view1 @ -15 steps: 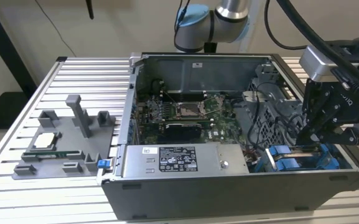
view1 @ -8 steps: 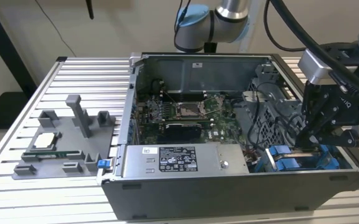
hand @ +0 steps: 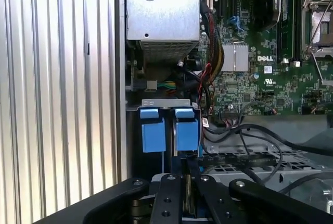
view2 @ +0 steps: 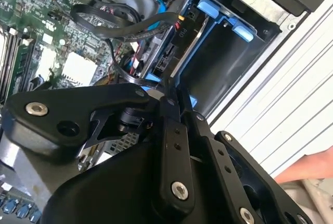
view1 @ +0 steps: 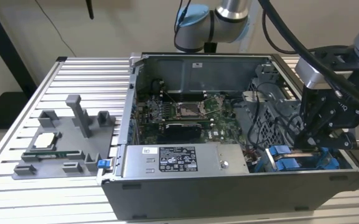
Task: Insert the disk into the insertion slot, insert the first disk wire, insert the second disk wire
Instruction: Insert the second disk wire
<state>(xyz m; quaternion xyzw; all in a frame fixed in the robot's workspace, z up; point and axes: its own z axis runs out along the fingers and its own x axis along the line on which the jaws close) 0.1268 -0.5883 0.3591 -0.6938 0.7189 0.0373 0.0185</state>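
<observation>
The disk (view2: 165, 52) sat on edge inside the insertion slot (view2: 223, 73), its connector end facing out and its bright blue carrier frame showing around it. The insertion slot (view1: 304, 161) was a grey sheet-metal bay with blue plastic fittings (hand: 169, 130), in the case's near corner at the exterior view's right. Beside the seated disk, part of the bay stood dark and open.

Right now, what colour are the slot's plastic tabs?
Bright blue tabs, clearest in the first wrist view.

Matt grey sheet-metal insertion slot (hand: 165, 102), glossy blue plastic fittings (hand: 153, 134), ribbed metal table (view1: 80, 74)
</observation>
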